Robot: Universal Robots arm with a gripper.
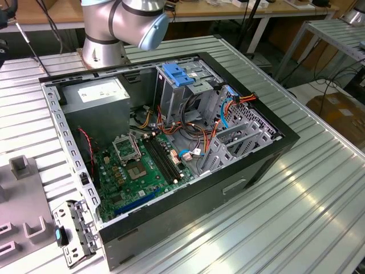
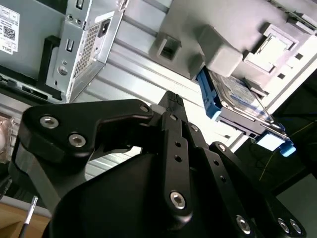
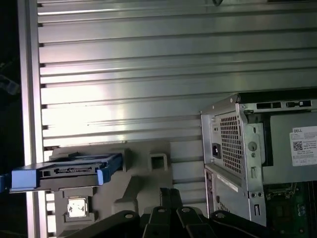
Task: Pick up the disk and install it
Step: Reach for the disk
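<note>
The disk (image 3: 64, 171), a flat drive in a blue plastic frame, stands on edge in a grey fixture block (image 3: 143, 166) on the ribbed table. In the second wrist view the disk (image 2: 237, 94) shows its white-and-blue label between the fixture's grey posts (image 2: 223, 44). My black gripper (image 2: 171, 98) hangs above the table, short of the fixture and apart from the disk. Its fingertips are together with nothing between them, as also seen on the gripper (image 3: 167, 192) in the first wrist view.
An open computer case (image 1: 274, 142) lies on the aluminium table (image 1: 319, 217), with the motherboard (image 1: 140, 165), a grey power-supply box (image 1: 100, 91) and a metal cage with a blue latch (image 1: 177, 74) inside. A grey fixture plate (image 1: 23, 211) and a loose metal bracket (image 1: 71, 231) lie at the exterior view's left.
</note>
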